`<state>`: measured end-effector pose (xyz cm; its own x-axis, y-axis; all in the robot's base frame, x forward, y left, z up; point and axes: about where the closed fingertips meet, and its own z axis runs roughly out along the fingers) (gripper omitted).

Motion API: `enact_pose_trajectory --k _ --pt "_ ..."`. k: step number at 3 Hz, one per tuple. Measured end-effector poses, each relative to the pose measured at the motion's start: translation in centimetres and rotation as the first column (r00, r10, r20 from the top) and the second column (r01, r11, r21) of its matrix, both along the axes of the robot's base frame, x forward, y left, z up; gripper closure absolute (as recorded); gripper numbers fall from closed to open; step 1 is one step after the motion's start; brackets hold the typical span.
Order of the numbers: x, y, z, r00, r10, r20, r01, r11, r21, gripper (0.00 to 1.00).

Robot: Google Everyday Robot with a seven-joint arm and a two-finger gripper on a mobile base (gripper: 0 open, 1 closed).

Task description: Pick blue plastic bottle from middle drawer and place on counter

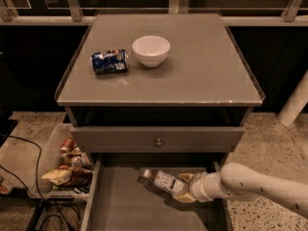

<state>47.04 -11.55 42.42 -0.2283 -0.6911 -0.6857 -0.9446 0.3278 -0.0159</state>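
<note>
The blue plastic bottle (162, 180) lies on its side in the open middle drawer (122, 207), white cap pointing left, near the drawer's back. My gripper (184, 187) comes in from the right on a white arm. Its tan fingers (186, 177) sit on either side of the bottle's base end, shut on it. The bottle is close to the drawer floor. The counter (202, 66) is the gray cabinet top above.
A crushed blue-and-white can (109, 61) and a white bowl (151, 50) sit on the counter's left half. A shut drawer front with a small knob (158, 141) overhangs the open drawer. A bin of snack packets (67, 166) and cables (38, 215) lie on the floor at the left.
</note>
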Motion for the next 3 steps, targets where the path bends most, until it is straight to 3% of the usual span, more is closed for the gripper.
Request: enact_pose_trajectory --k 3 --pt "-2.4 -4.2 13.9 0.9896 0.086 0.115 -0.082 0.996 -0.039 1.0"
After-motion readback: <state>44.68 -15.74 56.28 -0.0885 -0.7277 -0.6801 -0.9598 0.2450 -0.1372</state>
